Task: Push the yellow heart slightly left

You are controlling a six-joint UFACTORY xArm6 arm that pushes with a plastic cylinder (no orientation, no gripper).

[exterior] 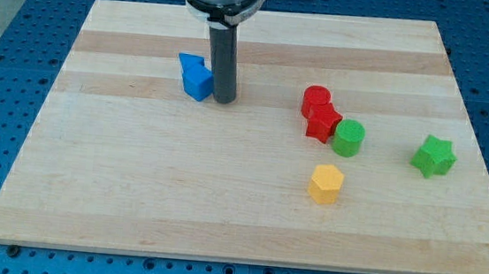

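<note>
A yellow block (326,183), chunky and roughly hexagonal from here, lies on the wooden board (133,189) right of centre, toward the view's bottom. No other yellow block shows. My tip (224,99) stands at the upper middle of the board, far up and left of the yellow block. It touches or nearly touches the right side of a blue block (196,77).
A red cylinder (316,100) and a red star-like block (322,122) sit together above the yellow block, with a green cylinder (348,138) against them. A green star (434,156) lies near the board's right edge. Blue perforated table surrounds the board.
</note>
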